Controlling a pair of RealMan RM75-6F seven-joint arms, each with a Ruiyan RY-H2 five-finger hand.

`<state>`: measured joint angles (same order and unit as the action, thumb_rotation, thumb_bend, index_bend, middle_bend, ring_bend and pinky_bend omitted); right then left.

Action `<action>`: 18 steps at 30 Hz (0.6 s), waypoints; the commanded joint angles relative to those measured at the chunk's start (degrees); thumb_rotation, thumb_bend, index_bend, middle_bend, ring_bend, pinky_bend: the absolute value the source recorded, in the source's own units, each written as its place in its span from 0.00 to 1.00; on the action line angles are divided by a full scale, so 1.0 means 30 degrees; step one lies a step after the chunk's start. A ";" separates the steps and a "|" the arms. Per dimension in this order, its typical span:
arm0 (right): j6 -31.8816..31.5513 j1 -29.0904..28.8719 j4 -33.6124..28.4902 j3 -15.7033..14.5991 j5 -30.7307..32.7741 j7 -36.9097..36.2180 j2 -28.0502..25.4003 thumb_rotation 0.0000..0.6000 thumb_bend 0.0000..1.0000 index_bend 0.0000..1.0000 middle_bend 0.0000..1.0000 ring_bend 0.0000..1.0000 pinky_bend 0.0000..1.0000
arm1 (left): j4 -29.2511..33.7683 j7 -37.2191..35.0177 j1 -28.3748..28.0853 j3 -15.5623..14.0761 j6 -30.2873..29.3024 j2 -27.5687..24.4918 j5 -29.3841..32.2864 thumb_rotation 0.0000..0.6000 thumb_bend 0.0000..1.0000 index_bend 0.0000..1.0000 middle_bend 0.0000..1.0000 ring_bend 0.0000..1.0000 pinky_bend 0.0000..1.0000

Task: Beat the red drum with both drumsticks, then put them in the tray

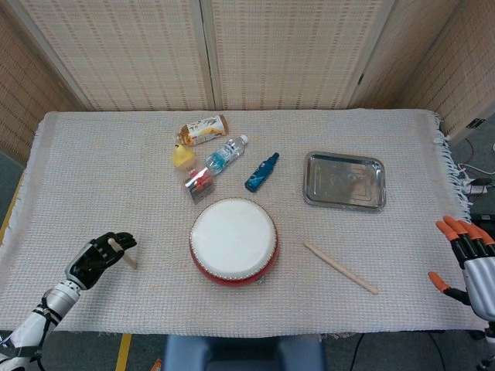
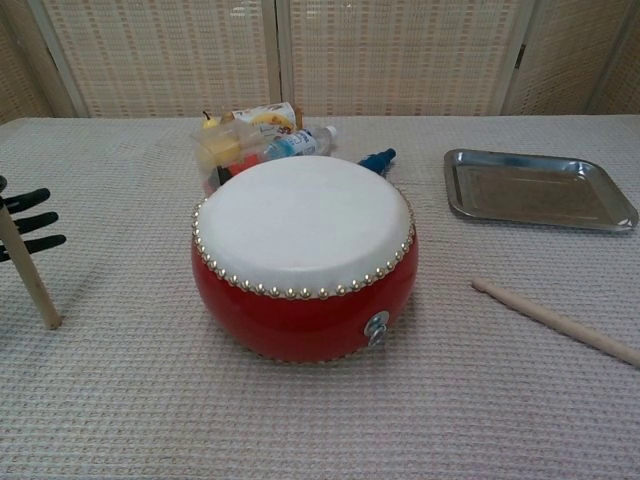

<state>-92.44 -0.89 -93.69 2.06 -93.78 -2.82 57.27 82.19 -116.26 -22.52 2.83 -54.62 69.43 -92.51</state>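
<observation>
In the head view, the left hand [image 1: 99, 257] sits over the table's [image 1: 93, 178] near-left corner, its dark fingers wrapped around a drumstick [image 1: 124, 253] whose short visible length slants down toward the cloth. The red drum [image 1: 233, 240] stands at the middle of the near edge, white skin upward. To its right a second drumstick [image 1: 340, 267] lies loose on the cloth, slanting away from the drum, apart from it. Beyond that stick rests the metal tray [image 1: 344, 180], with nothing in it. Behind the drum lie a blue bottle [image 1: 261, 171], a clear water bottle [image 1: 226, 154], a yellow toy [image 1: 182, 156] and a labelled bottle [image 1: 203, 129]. The right hand [image 1: 469, 259] hangs off the table's right edge, orange-tipped fingers spread and holding nothing.

In the chest view, only the fingertips of the left hand [image 2: 28, 222] show at the left border, closed around the drumstick [image 2: 30, 273], which tilts with its lower end on or just above the cloth, well left of the red drum [image 2: 303, 257]. The second drumstick [image 2: 556, 321] lies right of the drum, nearer than the metal tray [image 2: 538, 188]. The right hand does not appear here.
</observation>
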 commanded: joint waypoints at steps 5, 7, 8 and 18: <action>-0.0078 0.0073 0.0146 -0.0014 0.0041 -0.0160 0.0058 1.00 0.19 0.11 0.09 0.04 0.16 | -0.2239 -0.3171 -0.0578 -0.1024 -0.1077 0.0792 -0.0384 1.00 0.35 0.57 0.37 0.30 0.26; -0.0087 0.0087 0.0187 -0.0025 0.0039 -0.0199 0.0069 1.00 0.19 0.11 0.09 0.04 0.16 | -0.2538 -0.3708 -0.0612 -0.1032 -0.1196 0.1033 -0.0068 1.00 0.35 0.56 0.38 0.31 0.30; -0.0093 0.0092 0.0208 -0.0020 0.0051 -0.0213 0.0079 1.00 0.19 0.11 0.09 0.04 0.16 | -0.2652 -0.4189 -0.0603 -0.1037 -0.1273 0.1136 0.0063 1.00 0.36 0.56 0.39 0.32 0.31; -0.0056 0.0122 0.0345 0.0000 0.0181 -0.0335 0.0118 1.00 0.19 0.11 0.09 0.04 0.16 | -0.4076 -0.5366 -0.0885 -0.1562 -0.2062 0.2012 -0.0063 1.00 0.38 0.49 0.43 0.35 0.39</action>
<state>-92.62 -0.52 -92.66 2.06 -93.24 -3.82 57.63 70.19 -132.32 -24.86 -1.56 -60.60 75.20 -92.73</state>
